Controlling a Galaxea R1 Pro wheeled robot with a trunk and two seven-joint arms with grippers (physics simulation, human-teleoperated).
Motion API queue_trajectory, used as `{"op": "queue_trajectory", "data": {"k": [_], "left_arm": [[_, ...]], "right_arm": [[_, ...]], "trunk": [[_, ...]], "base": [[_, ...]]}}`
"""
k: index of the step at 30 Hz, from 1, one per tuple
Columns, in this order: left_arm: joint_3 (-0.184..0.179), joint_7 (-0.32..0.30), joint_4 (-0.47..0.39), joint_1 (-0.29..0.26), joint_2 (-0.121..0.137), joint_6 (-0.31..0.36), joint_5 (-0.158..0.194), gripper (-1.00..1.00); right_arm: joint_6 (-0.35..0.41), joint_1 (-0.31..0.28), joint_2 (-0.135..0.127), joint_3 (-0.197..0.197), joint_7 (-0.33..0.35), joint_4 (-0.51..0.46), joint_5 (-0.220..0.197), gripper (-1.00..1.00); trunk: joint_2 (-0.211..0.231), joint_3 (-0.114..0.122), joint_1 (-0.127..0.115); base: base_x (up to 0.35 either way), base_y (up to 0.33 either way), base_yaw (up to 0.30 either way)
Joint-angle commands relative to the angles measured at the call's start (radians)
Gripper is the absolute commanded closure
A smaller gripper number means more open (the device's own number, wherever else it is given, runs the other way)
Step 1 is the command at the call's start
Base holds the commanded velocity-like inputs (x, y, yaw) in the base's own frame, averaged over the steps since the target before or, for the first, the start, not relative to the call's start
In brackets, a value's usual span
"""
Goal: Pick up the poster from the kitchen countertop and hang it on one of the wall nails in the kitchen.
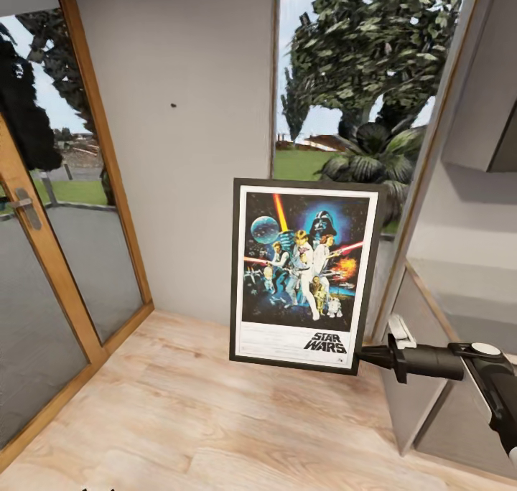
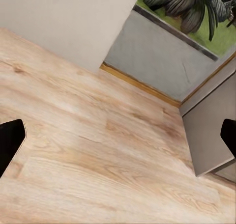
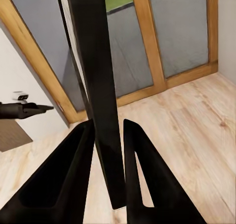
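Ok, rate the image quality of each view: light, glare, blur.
Head view: even daylight, no glare, poster art sharp and readable, wall nail a small dark dot. Left wrist view: soft flat light on the floor, no hard shadows. Right wrist view: poster's edge between the right gripper fingers is near black, detail lost.
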Motion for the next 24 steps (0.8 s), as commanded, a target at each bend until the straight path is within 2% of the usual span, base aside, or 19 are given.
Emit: {"op": "queue_trajectory", "data": {"k": [1,6,24], "left_arm": [[-0.002,-0.003,0.001,-0.001,0.000,-0.004,-0.010,-1.00],[-0.002,-0.003,0.001,-0.001,0.000,-0.004,-0.030,-1.00],[-0.003,-0.003,0.001,-0.001,0.000,-0.003,-0.034,-1.00]], "right_arm": [[0.014,-0.001,0.000,0.000,0.006,0.000,-0.001,1.00],[0.014,-0.001,0.000,0.000,0.005,0.000,-0.001,1.00],[0.014,-0.001,0.000,0.000,0.005,0.000,-0.001,1.00]], "trunk": [[-0.002,-0.002,0.001],[-0.002,-0.002,0.001],[-0.002,-0.002,0.001]], "base": [[0.175,0.321,0.000],[0.159,0.326,0.000],[0.148,0.330,0.000]]}}
